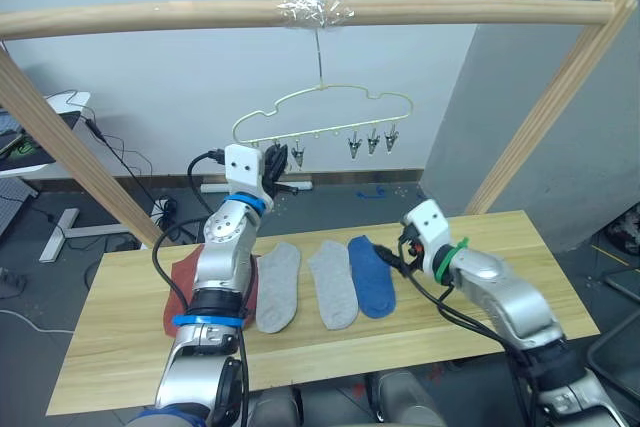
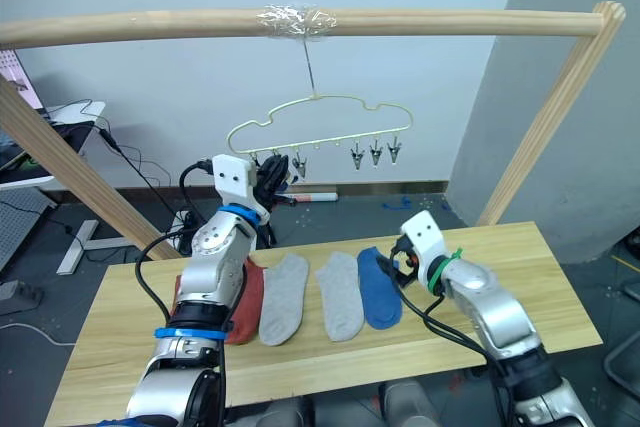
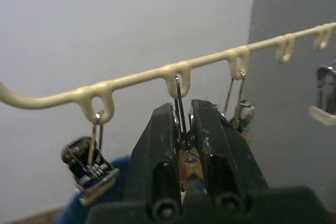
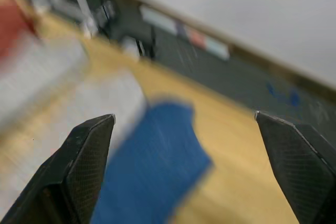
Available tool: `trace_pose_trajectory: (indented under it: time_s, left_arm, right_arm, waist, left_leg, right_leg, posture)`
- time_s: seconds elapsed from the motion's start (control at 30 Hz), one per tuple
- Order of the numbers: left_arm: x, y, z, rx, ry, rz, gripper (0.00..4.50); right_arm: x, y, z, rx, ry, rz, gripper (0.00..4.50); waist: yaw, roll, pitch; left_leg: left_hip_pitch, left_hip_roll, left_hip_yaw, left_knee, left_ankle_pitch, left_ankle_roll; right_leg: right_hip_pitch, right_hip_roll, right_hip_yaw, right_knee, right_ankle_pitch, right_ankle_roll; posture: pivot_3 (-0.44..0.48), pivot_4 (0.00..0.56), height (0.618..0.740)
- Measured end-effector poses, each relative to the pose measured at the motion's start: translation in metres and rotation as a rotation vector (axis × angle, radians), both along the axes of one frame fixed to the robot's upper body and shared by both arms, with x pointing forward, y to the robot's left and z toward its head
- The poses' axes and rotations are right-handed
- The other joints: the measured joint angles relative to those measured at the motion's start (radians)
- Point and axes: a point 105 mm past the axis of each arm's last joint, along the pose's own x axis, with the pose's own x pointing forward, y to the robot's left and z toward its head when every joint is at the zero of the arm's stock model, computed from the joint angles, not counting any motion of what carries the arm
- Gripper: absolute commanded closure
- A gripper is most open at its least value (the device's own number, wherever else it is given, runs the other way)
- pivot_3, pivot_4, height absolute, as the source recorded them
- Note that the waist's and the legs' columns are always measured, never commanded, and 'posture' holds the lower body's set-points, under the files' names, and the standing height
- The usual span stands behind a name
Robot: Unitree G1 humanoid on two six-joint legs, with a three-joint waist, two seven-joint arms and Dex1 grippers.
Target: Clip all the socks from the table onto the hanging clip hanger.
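Socks (image 2: pixel 342 292) are lying on the bench (image 2: pixel 500 277) below the clip hanger (image 2: pixel 320 127). I'm pinching a clip (image 3: pixel 181 124) with left fingers (image 3: pixel 157 135); right fingers (image 4: pixel 86 150) released. Clip could slip, hanger swinging.

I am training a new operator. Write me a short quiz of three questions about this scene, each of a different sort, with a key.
1. True or false: the right claw is shut on the blue sock.
2. The left claw is closed on: A) a sock, B) a clip of the clip hanger, C) the wooden pole.
3. Fill in: between the rust-red sock and the blue sock, ___ grey socks lie on the table.

Key: 1 false, it is open above the sock; 2 B; 3 two.
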Motion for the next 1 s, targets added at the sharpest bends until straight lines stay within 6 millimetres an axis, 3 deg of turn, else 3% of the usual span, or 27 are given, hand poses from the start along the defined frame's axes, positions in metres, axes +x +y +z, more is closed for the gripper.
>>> trace_pose_trajectory:
  time_s: [0.1, 0.3, 0.47, 0.53, 0.67, 0.77, 1.0]
  left_arm:
    - [-0.005, 0.000, -0.002, -0.081, 0.104, -0.068, 4.33]
    - [-0.015, 0.013, 0.004, -0.251, 0.248, -0.145, 4.33]
    - [-0.025, 0.014, 0.006, -0.278, 0.286, -0.178, 4.33]
    - [-0.027, 0.013, 0.005, -0.280, 0.298, -0.185, 4.33]
    - [-0.031, 0.010, 0.003, -0.299, 0.322, -0.203, 4.33]
    - [-0.034, 0.007, 0.001, -0.364, 0.363, -0.224, 4.33]
    - [-0.040, 0.012, 0.008, -0.527, 0.418, -0.281, 4.33]
  right_arm:
    - [0.012, 0.006, -0.025, -0.064, 0.028, 0.026, 0.00]
    - [0.029, 0.022, -0.045, -0.098, 0.053, 0.080, 0.00]
    - [0.026, 0.023, -0.067, -0.133, 0.125, 0.125, 0.00]
    - [0.028, 0.024, -0.067, -0.148, 0.123, 0.151, 0.00]
    - [0.026, 0.022, -0.073, -0.167, 0.128, 0.187, 0.89]
    - [0.022, 0.020, -0.077, -0.177, 0.119, 0.210, 1.91]
    - [0.000, -0.004, -0.079, -0.182, 0.089, 0.267, 4.39]
  waist:
    - [-0.003, 0.000, 0.002]
    - [0.002, 0.000, 0.004]
    - [0.008, 0.000, 0.004]
    - [0.009, 0.000, 0.004]
    - [0.017, 0.000, 0.004]
    - [0.025, 0.000, 0.004]
    - [0.032, -0.001, 0.003]
  left_leg:
    - [0.002, 0.000, 0.000, 0.000, 0.000, 0.000]
    - [0.003, 0.000, -0.001, 0.000, 0.001, 0.001]
    - [0.003, 0.000, -0.001, 0.000, 0.001, 0.001]
    - [0.004, 0.000, -0.001, 0.000, 0.001, 0.001]
    - [0.010, 0.000, -0.001, 0.000, 0.001, 0.001]
    - [0.021, 0.000, -0.001, 0.000, 0.001, 0.001]
    - [0.021, 0.000, -0.001, 0.000, 0.001, 0.000]
  right_leg:
    - [0.000, 0.000, 0.000, 0.003, 0.000, 0.000]
    - [0.000, 0.001, 0.000, 0.005, 0.000, 0.000]
    - [0.000, 0.001, 0.000, 0.005, 0.000, 0.000]
    - [0.001, 0.001, 0.000, 0.006, 0.000, 0.000]
    - [0.006, 0.001, 0.000, 0.007, 0.000, -0.001]
    - [0.018, 0.001, 0.000, 0.004, -0.002, -0.002]
    - [0.019, 0.000, 0.000, 0.003, -0.002, -0.002]
  posture:
    - [-0.083, 0.135, 0.740]
    - [-0.050, 0.140, 0.740]
    - [-0.025, 0.132, 0.740]
    - [-0.023, 0.131, 0.740]
    - [-0.021, 0.127, 0.740]
    - [-0.026, 0.127, 0.740]
    - [-0.045, 0.120, 0.740]
